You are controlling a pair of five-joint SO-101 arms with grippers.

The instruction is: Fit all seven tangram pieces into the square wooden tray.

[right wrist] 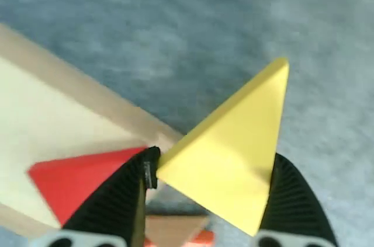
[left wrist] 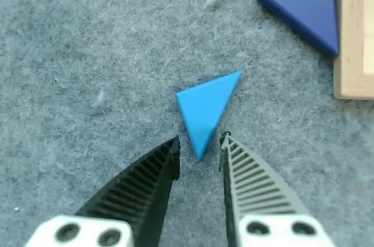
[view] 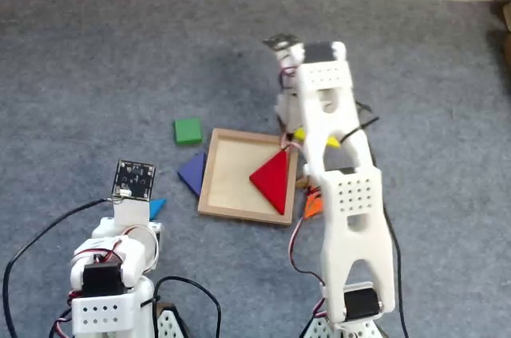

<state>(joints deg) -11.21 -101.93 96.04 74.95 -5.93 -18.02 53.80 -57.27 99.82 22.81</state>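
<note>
Right gripper (right wrist: 213,168) clenched on the yellow triangle (right wrist: 234,142), pinched across its edges. Held at the far right corner of the wooden tray (view: 239,212); I judge this lines it up to go in beside the red triangle (view: 273,178), which lies against the tray's right side.

Left gripper (left wrist: 200,145) released, jaws straddling one tip of the light blue triangle (left wrist: 205,110), which lies flat on the grey desk (view: 96,74) left of the tray. Probably the next pick.

Yellow piece: thick, smooth-faced, crisp corners.
</note>
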